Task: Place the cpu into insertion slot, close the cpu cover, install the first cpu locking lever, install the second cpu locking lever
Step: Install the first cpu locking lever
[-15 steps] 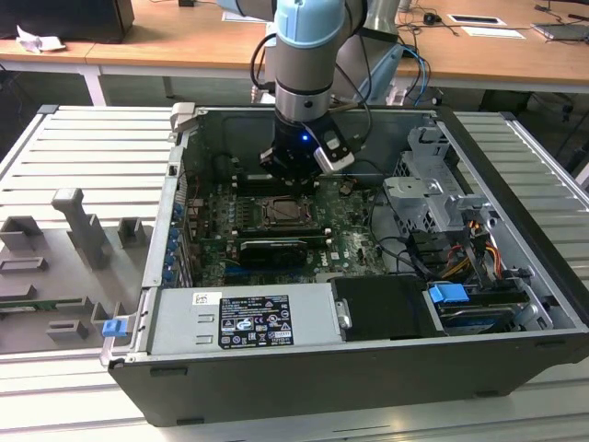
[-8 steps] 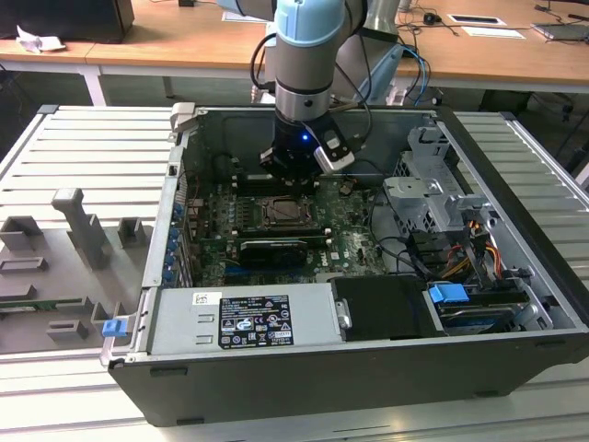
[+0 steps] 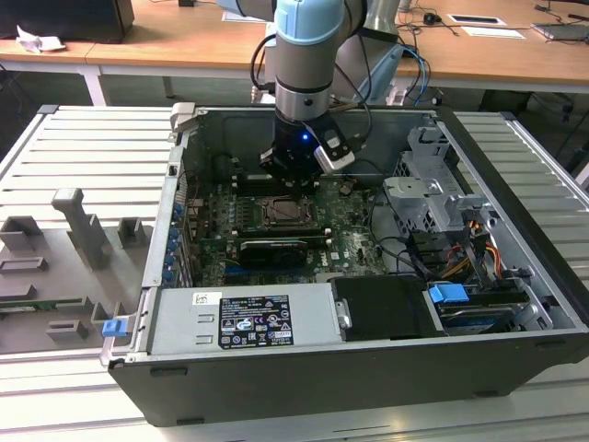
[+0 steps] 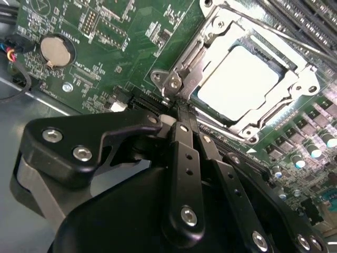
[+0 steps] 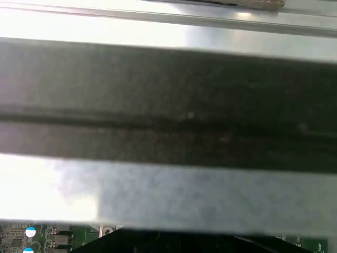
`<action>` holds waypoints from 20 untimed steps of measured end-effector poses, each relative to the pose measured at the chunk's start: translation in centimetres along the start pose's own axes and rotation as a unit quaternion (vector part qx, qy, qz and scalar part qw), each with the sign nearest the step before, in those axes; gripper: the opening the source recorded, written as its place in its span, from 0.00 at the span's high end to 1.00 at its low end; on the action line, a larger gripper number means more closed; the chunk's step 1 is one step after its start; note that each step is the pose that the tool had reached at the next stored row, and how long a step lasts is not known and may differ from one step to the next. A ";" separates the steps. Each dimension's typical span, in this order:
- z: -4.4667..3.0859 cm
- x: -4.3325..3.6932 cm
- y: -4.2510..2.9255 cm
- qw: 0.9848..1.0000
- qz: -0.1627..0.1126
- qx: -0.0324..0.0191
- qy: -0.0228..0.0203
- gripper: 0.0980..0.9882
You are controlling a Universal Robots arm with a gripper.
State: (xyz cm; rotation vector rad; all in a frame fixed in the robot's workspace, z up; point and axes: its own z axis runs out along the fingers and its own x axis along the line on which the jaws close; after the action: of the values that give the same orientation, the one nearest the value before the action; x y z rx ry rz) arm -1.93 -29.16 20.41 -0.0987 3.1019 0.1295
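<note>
Tool (image 4: 185,117) is narrow: its fingers (image 4: 181,158) meet at the tips and nothing shows between them. Tips hover just off one corner of the insertion slot (image 4: 263,122), close to the metal lever (image 4: 184,60) running along that edge; cannot tell if they touch. The cpu (image 4: 237,81) sits flat in the slot, its pale top showing through the opening of the cpu cover (image 4: 231,29), which lies down over it. Cannot tell if the lever is latched. Memory slots (image 4: 295,16) run just beside the far edge of the slot. A coin battery (image 4: 54,50) sits on open green board, well apart.

In the exterior view the tool (image 3: 293,170) hangs inside the open case (image 3: 515,184), near its back wall. A black card (image 3: 271,250) lies near the slot on the camera side. The drive cage (image 3: 433,198) stands off to the exterior view's right, and the power supply (image 3: 239,318) sits along the front edge. The case rests on a ribbed grey surface (image 3: 83,147).
</note>
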 end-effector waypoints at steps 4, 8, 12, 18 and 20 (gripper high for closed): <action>0.18 0.00 -0.02 1.000 0.000 0.008 0.001 0.99; 0.00 -0.02 0.01 1.000 0.000 0.007 0.000 0.99; -0.73 -0.02 0.06 1.000 0.000 0.007 0.000 0.99; -2.24 0.20 0.20 1.000 0.000 0.007 0.000 0.99; -2.63 0.38 0.25 1.000 0.000 0.006 0.000 0.99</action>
State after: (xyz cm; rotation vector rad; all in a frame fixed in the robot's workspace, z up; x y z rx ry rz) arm -2.41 -29.16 23.03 -0.0994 3.1029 0.1102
